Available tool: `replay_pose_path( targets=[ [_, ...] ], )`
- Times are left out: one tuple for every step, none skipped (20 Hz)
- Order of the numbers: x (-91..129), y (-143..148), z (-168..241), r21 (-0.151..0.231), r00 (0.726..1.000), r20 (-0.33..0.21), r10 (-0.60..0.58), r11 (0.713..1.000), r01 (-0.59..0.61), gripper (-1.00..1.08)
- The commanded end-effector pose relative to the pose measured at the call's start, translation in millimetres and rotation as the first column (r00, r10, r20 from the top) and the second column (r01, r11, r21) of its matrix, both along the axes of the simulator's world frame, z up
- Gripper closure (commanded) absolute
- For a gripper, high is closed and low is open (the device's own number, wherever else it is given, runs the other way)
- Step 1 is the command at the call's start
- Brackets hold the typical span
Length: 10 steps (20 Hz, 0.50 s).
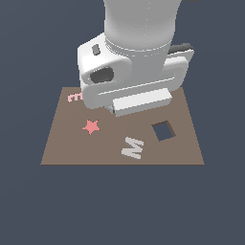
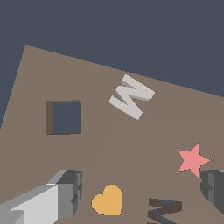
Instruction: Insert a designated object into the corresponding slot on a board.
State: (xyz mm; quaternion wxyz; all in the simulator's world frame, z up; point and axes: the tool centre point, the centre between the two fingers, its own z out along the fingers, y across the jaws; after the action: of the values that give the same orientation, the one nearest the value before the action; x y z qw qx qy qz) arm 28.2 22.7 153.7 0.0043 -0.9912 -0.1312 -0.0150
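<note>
While the grey M block (image 1: 132,147) lies flat and untouched on the board (image 1: 62,148), the gripper (image 2: 140,197) hangs above the board's middle with jaws spread wide and nothing between them; one finger (image 2: 70,192) and the other finger (image 2: 214,186) sit well apart in the wrist view. Step in hand looks like the approach to the pick, grasp not yet made. In the exterior view the M sits near the board's front edge, just to the exterior view's left of the square hole (image 1: 163,130), apart from it. The M-shaped slot (image 2: 162,210) shows only in the wrist view, dark recess close under the gripper, next to an orange heart (image 2: 107,200); the arm hides it in the exterior view. Next move, my guess: shift out over the M, turn the wrist so the jaws line up across it, descend, close; then carry it back to the slot and match its rotation, since block and slot look differently turned. Pink star (image 1: 91,127) lies toward the exterior view's left, pink E piece (image 1: 74,97) at the far corner, partly behind the arm. Board is plain flat brown, on a uniform dark blue-grey ground, no walls or other surroundings visible
</note>
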Motion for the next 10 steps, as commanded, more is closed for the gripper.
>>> replay_pose_path(
  targets=[
    [5,-2,-7,-0.001,0.998,-0.002,0.068,0.998,-0.068,-0.92],
    [7,-3,-10,-0.002,0.995,-0.002,0.099,0.995,-0.099,-0.92],
    [9,-4,-14,-0.002,0.991,-0.003,0.131,0.991,-0.131,-0.92],
    [12,-5,-17,-0.003,0.986,-0.003,0.164,0.986,-0.164,-0.92],
    [15,-5,-21,-0.004,0.980,-0.004,0.199,0.980,-0.199,-0.92],
    [18,-6,-25,-0.004,0.972,-0.005,0.236,0.972,-0.236,-0.92],
    [21,-6,-29,-0.005,0.962,-0.006,0.273,0.962,-0.273,-0.92],
    [24,-7,-33,-0.006,0.950,-0.007,0.311,0.950,-0.311,-0.92],
    [27,-7,-37,-0.006,0.937,-0.008,0.348,0.937,-0.348,-0.92],
    [30,-7,-41,-0.007,0.923,-0.009,0.385,0.923,-0.385,-0.92]
  ],
)
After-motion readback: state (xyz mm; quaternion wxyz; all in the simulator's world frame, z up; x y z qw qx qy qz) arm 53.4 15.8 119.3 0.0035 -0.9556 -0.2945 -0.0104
